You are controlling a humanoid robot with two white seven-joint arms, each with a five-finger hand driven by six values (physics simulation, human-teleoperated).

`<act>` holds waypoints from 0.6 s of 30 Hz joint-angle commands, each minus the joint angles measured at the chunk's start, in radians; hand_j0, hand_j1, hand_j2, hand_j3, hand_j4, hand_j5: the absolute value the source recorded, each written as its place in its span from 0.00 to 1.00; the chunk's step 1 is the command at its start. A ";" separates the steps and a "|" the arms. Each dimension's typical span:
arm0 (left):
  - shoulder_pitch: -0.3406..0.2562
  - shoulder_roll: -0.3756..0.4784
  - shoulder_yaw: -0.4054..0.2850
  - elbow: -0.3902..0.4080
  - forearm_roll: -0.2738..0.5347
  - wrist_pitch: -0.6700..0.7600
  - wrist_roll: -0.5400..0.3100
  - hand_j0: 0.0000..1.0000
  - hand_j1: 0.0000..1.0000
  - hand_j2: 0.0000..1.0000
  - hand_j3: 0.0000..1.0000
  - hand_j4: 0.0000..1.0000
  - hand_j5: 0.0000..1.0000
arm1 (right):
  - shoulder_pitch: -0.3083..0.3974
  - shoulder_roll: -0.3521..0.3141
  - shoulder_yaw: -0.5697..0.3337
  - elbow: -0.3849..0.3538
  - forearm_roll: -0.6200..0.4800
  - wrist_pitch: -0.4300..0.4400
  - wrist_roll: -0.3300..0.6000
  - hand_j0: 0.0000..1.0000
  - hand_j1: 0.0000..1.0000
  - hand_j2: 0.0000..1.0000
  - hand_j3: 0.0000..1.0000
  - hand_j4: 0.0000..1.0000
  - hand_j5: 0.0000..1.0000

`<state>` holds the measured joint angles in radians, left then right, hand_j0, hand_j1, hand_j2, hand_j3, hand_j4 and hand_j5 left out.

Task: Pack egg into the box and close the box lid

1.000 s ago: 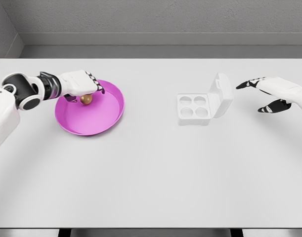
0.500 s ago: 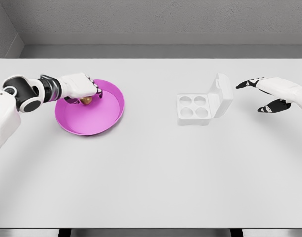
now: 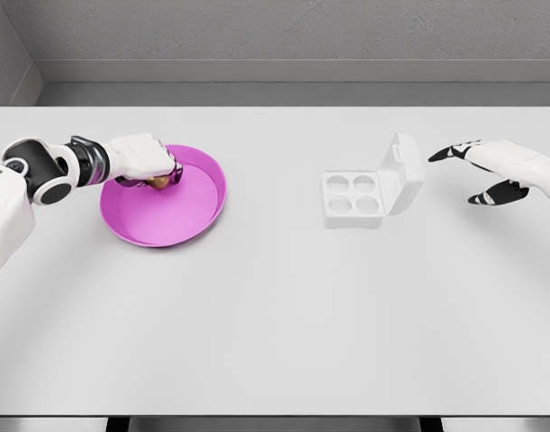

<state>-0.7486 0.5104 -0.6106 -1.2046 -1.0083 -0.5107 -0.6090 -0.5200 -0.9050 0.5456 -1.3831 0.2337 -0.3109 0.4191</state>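
Note:
A brown egg (image 3: 157, 182) lies in the magenta plate (image 3: 180, 220) at the table's left. My left hand (image 3: 148, 160) covers it from above, fingers curled down around it, so only a sliver of the egg shows. A white egg box (image 3: 354, 199) with four hollow cups sits right of centre, its lid (image 3: 404, 173) standing open on the right side. My right hand (image 3: 491, 171) hovers to the right of the lid, apart from it, fingers spread and holding nothing.
The white table (image 3: 275, 315) stretches wide in front of the plate and box. A grey wall runs along its far edge.
My left hand has lowered onto the egg and its fingers have curled around it, hiding most of it. The right hand and the box have not moved.

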 commanded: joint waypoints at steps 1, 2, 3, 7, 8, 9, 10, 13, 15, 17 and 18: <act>0.000 0.000 -0.001 0.000 -0.003 -0.005 -0.002 0.65 0.65 0.65 0.65 0.65 0.65 | 0.000 -0.002 0.001 -0.001 -0.004 0.001 0.000 0.84 0.84 0.84 0.84 0.84 0.84; 0.000 0.000 -0.001 0.000 -0.003 -0.005 -0.002 0.65 0.65 0.65 0.65 0.65 0.65 | 0.000 -0.002 0.001 -0.001 -0.004 0.001 0.000 0.84 0.84 0.84 0.84 0.84 0.84; 0.000 0.000 -0.001 0.000 -0.001 -0.005 -0.002 0.64 0.64 0.64 0.64 0.64 0.64 | 0.000 -0.002 0.001 -0.001 -0.004 0.001 0.000 0.85 0.85 0.85 0.85 0.85 0.85; 0.000 0.002 0.003 -0.004 0.002 -0.005 -0.002 0.58 0.58 0.58 0.58 0.58 0.58 | 0.000 -0.002 0.001 -0.005 -0.004 -0.002 0.000 0.85 0.85 0.85 0.85 0.85 0.85; 0.000 0.004 0.005 -0.007 0.004 -0.005 -0.002 0.55 0.55 0.55 0.55 0.55 0.55 | -0.002 -0.002 0.001 -0.005 -0.004 0.000 0.000 0.85 0.85 0.85 0.85 0.85 0.85; 0.000 0.004 0.005 -0.009 0.004 -0.006 -0.002 0.54 0.54 0.54 0.54 0.54 0.54 | -0.003 -0.002 0.001 -0.005 -0.004 -0.002 0.000 0.85 0.85 0.85 0.85 0.85 0.85; -0.002 0.004 0.005 -0.010 0.004 -0.006 -0.002 0.51 0.51 0.51 0.51 0.51 0.51 | -0.005 -0.002 0.001 -0.005 -0.004 -0.002 0.000 0.85 0.85 0.85 0.85 0.85 0.85; -0.003 0.004 0.009 -0.010 0.004 -0.005 -0.002 0.48 0.48 0.48 0.48 0.48 0.48 | -0.005 -0.002 0.001 -0.005 -0.004 -0.002 0.000 0.85 0.85 0.85 0.85 0.85 0.85; -0.005 0.004 0.009 -0.012 0.004 -0.005 -0.002 0.48 0.48 0.48 0.48 0.48 0.48 | -0.005 -0.002 0.002 -0.004 -0.004 0.000 0.000 0.85 0.85 0.85 0.85 0.85 0.85; -0.015 0.004 0.009 -0.015 0.007 -0.008 -0.002 0.48 0.48 0.48 0.48 0.48 0.48 | -0.003 -0.003 0.002 -0.004 -0.004 0.000 0.000 0.85 0.85 0.85 0.85 0.85 0.85; -0.015 0.004 0.014 -0.016 0.007 -0.009 -0.002 0.48 0.48 0.48 0.48 0.48 0.48 | -0.005 -0.003 0.002 -0.004 -0.004 0.000 0.000 0.85 0.85 0.85 0.85 0.85 0.85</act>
<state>-0.7639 0.5132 -0.6012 -1.2188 -1.0046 -0.5201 -0.6113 -0.5231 -0.9063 0.5478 -1.3865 0.2339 -0.3128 0.4191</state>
